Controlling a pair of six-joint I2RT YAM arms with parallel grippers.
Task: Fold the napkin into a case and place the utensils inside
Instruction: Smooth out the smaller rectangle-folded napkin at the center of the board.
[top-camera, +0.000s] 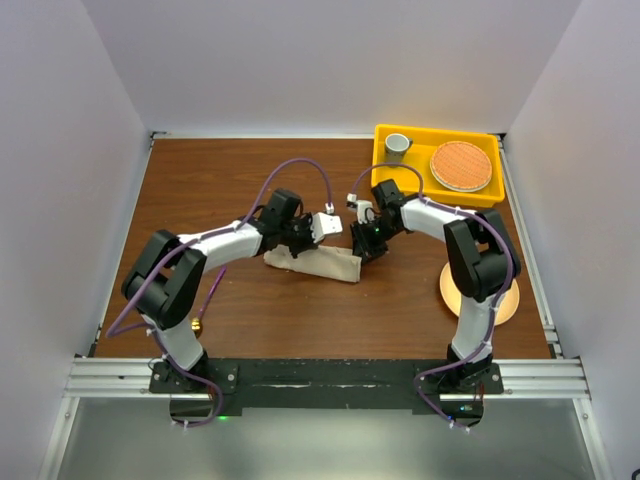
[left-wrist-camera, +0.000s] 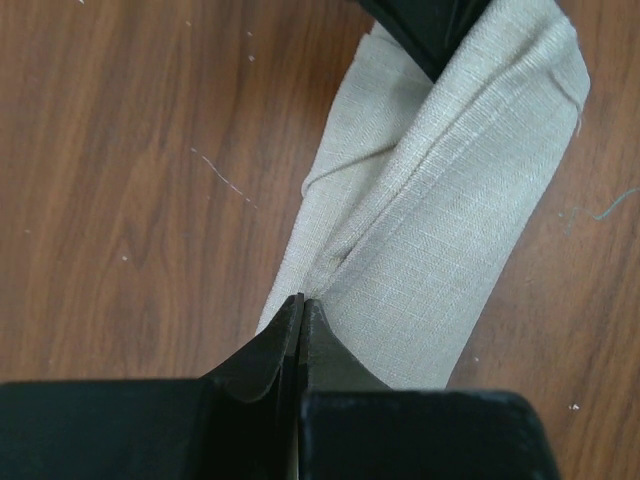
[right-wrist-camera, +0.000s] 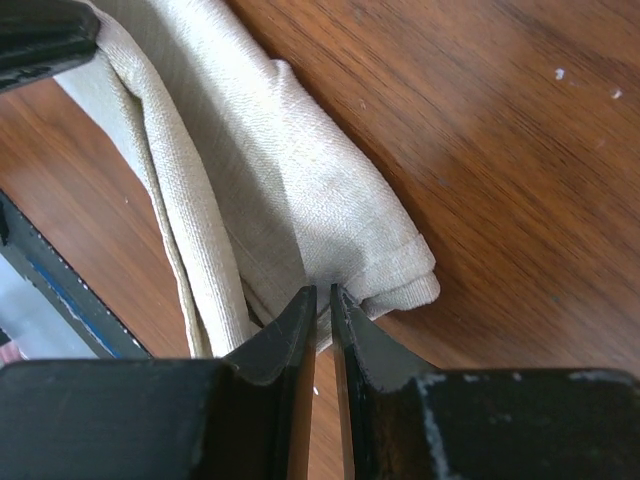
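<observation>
The beige napkin (top-camera: 312, 263) lies on the wooden table as a narrow folded strip, partly lifted and twisted between my grippers. My left gripper (top-camera: 303, 240) is shut on it near its middle; in the left wrist view the jaws (left-wrist-camera: 300, 300) pinch a ridge of the cloth (left-wrist-camera: 450, 220). My right gripper (top-camera: 366, 246) is shut on the right end; in the right wrist view the jaws (right-wrist-camera: 322, 292) hold the cloth (right-wrist-camera: 300, 190) beside its folded corner. A small gold thing (top-camera: 197, 325), maybe the spoon's bowl, lies by the left arm. The fork is out of view.
A yellow tray (top-camera: 385, 160) at the back right holds a grey cup (top-camera: 397, 144) and a round woven orange mat (top-camera: 461, 165). A round peach plate (top-camera: 507, 300) lies under the right arm. White walls close in the table on three sides.
</observation>
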